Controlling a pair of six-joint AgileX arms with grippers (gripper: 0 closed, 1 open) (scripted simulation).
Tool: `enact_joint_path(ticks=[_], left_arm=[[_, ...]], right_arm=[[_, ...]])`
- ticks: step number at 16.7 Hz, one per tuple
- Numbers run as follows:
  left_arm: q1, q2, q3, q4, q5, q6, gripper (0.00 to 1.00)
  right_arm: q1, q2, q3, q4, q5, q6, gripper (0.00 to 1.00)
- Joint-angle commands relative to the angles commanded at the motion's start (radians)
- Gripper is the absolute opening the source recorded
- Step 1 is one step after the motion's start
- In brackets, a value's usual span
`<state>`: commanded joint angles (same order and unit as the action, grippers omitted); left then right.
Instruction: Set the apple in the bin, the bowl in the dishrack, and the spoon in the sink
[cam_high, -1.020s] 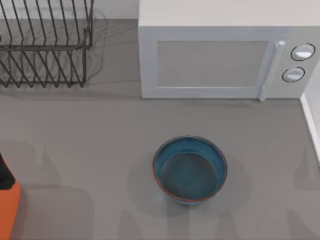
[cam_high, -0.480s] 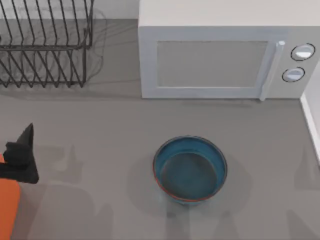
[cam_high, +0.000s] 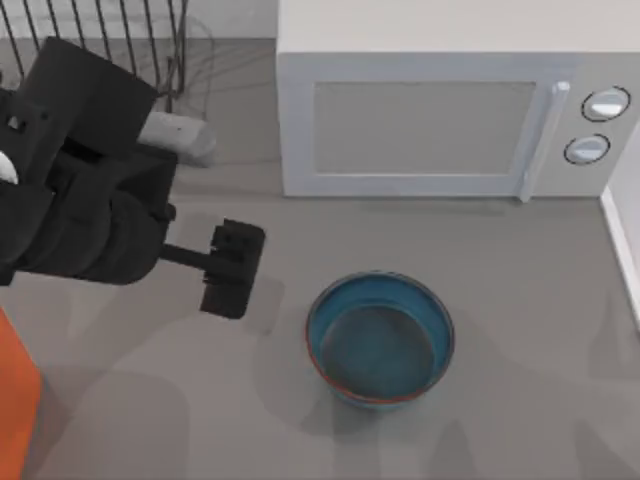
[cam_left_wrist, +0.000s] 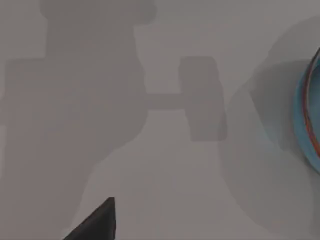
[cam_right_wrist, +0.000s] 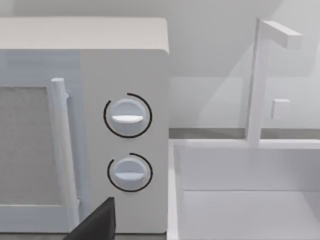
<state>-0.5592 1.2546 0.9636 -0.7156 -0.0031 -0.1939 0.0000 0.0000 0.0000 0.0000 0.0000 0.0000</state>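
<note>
The teal-blue bowl (cam_high: 380, 338) with its reddish-brown rim stands upright on the grey table in front of the microwave. My left gripper (cam_high: 232, 268) hangs above the table just left of the bowl, apart from it. The bowl's rim (cam_left_wrist: 313, 115) shows in the left wrist view. The black wire dishrack (cam_high: 110, 25) is at the back left, partly hidden by my left arm. The white sink (cam_right_wrist: 240, 200) with its faucet (cam_right_wrist: 260, 85) lies right of the microwave. An orange bin (cam_high: 15, 410) sits at the front left edge. The apple and the spoon are out of view.
A white microwave (cam_high: 450, 120) with two dials fills the back middle and right, close behind the bowl. My left arm's bulk (cam_high: 80, 190) covers the table's left side. Bare grey table surrounds the bowl in front and to the right.
My left arm has swung in from the left edge, rising in front of the dishrack. Its gripper has moved right, close to the bowl's left side. The bowl has not moved.
</note>
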Motion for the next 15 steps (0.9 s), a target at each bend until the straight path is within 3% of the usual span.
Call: enact_joint_path(ticks=[7, 15], left_arm=[[-0.257, 0.673, 0.652, -0.448, 0.011, -0.256, 1.00], [-0.390, 1.129, 1.300, -0.785, 0.014, -0.581, 1.00]], right_arm=[[0.000, 0.000, 0.000, 0.000, 0.000, 0.000, 1.00], [0.000, 0.000, 0.000, 0.000, 0.000, 0.000, 1.00]])
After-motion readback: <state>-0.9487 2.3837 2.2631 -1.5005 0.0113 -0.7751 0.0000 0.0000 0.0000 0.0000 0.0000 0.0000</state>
